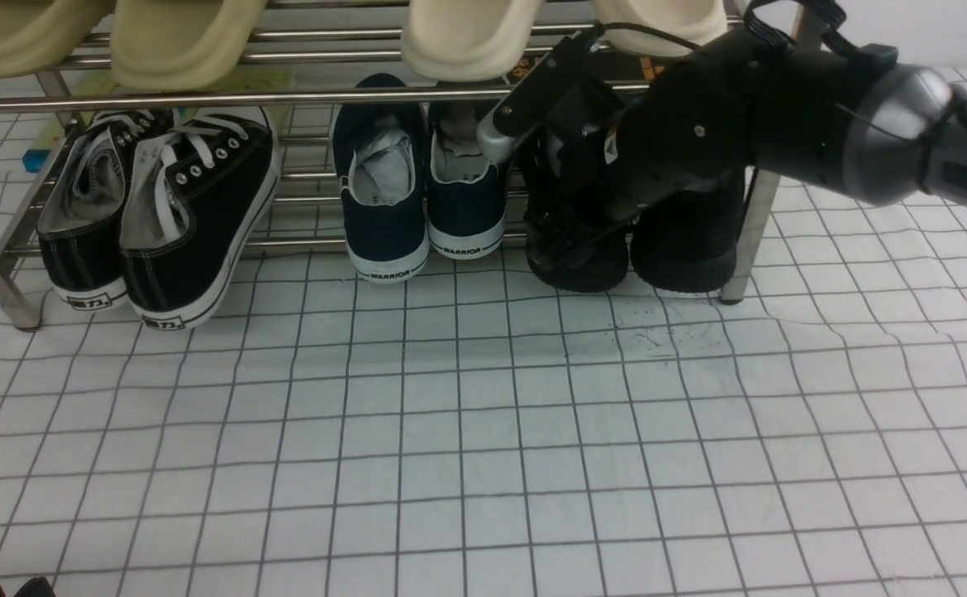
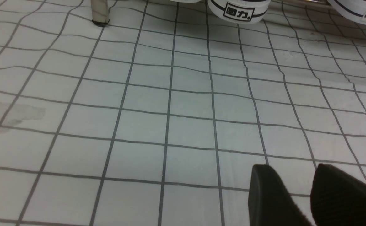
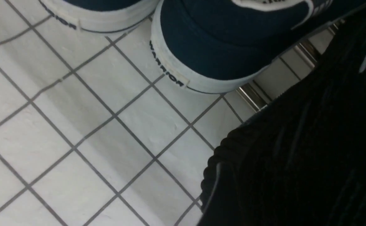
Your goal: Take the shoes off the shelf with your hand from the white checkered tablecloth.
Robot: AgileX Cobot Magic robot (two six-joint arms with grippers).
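**Operator:** While the right gripper (image 1: 570, 222) is at the shoes (image 1: 684, 259), which step applies?

**Technician:** Grasping. Shoes: shelf (image 1: 201, 99), bottom tier, right end. Finger opening cannot be told. Next: secure grip, draw out onto cloth (image 1: 483, 448).

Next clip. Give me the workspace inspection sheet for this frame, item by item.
Surface: white checkered tablecloth, wrinkled, dark specks before the black shoes.
Job's things: black shoes on the shelf, lower tier, right end.
Clutter: canvas sneakers, navy WARRIOR pair, cream slippers above.
Grippers: right gripper at the left black shoe, jaws unclear; left gripper open, empty, over the cloth.
Cables: black cable along right arm.
Surroundings: white wall.
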